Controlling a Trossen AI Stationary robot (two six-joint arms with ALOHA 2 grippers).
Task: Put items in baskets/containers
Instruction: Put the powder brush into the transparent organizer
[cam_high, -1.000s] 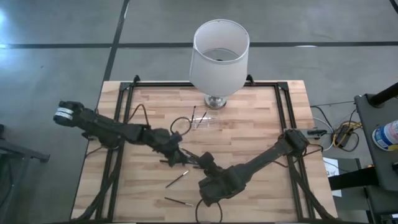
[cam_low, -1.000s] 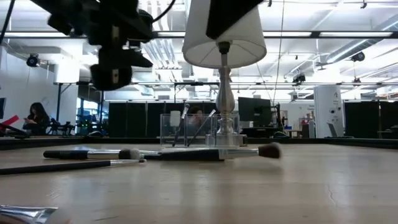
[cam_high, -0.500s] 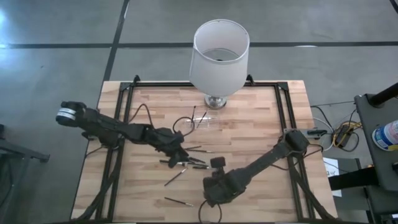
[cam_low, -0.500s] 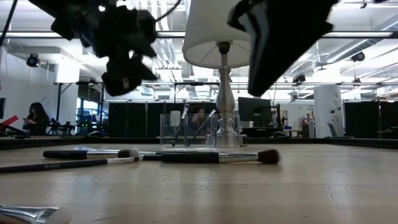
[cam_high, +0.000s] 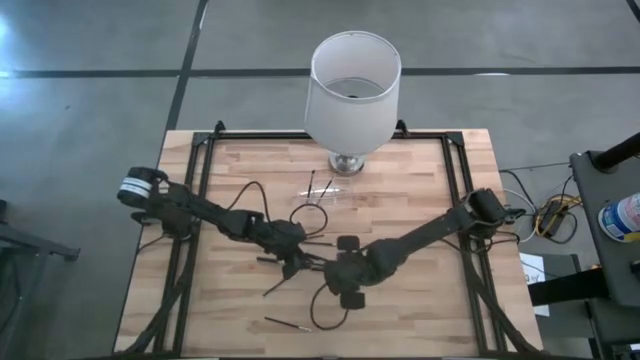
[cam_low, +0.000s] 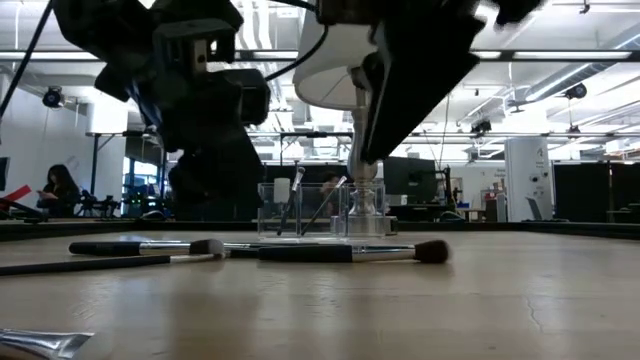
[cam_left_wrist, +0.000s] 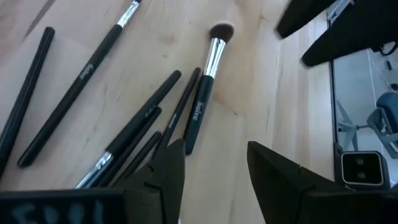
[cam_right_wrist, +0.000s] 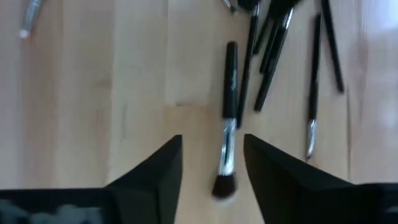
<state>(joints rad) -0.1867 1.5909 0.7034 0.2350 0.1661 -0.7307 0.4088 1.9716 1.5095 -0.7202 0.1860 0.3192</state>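
Several thin dark brushes (cam_high: 305, 248) lie in a loose cluster on the wood table's middle. One with a silver ferrule and dark tuft (cam_right_wrist: 229, 93) (cam_left_wrist: 208, 68) lies apart at the cluster's side. My right gripper (cam_right_wrist: 212, 140) (cam_high: 330, 265) hangs open above it, a finger on either side of its tuft end. My left gripper (cam_left_wrist: 214, 149) (cam_high: 293, 258) stands open just over the cluster's handle ends. The clear holder (cam_high: 325, 197) (cam_low: 300, 210) stands beyond, with two brushes leaning inside it.
A white-shaded lamp (cam_high: 352, 80) on a metal foot stands at the far edge behind the holder. Two more brushes (cam_high: 278, 287) (cam_high: 287, 324) lie toward the near edge. Dark cable loops (cam_high: 310, 215) hang by both wrists. A person sits far off in the room (cam_low: 58, 188).
My right gripper has come down and rolled over the lone brush. My left gripper has sunk toward the cluster of brushes. The brushes lie where they were.
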